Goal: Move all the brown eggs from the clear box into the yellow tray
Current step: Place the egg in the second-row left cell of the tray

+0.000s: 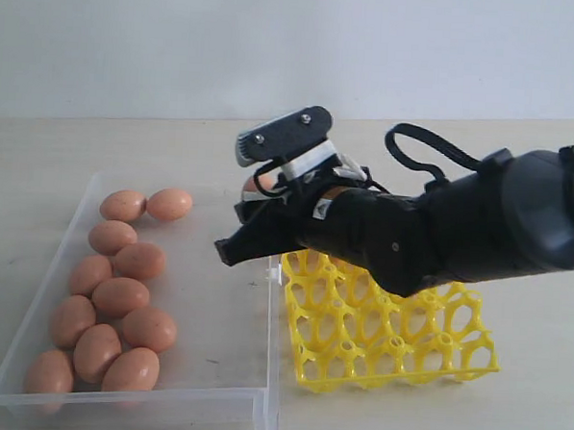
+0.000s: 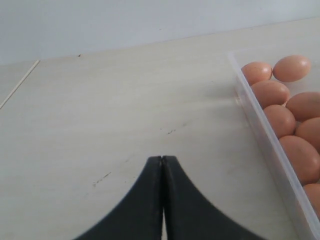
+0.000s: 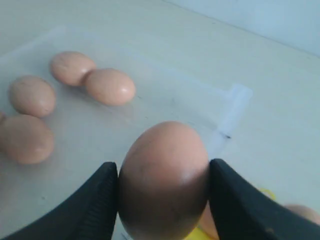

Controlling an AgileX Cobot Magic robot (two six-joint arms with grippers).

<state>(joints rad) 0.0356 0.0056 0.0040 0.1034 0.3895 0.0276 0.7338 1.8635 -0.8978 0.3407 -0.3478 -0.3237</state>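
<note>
Your right gripper (image 3: 163, 200) pinched one brown egg (image 3: 165, 160), up by the clear box (image 1: 214, 317). Your left gripper (image 2: 161, 162) sat closed, empty, above the table (image 2: 100, 115).

Right wrist view: the held brown egg (image 3: 163, 175) and the fingers of the right gripper (image 3: 163, 172) run off the lower edge. The yellow tray (image 3: 266, 194) shows as a blurred scrap, with another egg (image 3: 300, 212) cut off at the corner.
Exterior view: the right arm (image 1: 479, 230) covers the tray's far cells and most of the held brown egg.
Left wrist view: the left gripper (image 2: 161, 162), the clear box (image 2: 261, 125) and the boxed eggs (image 2: 300, 160) are cropped.
</note>
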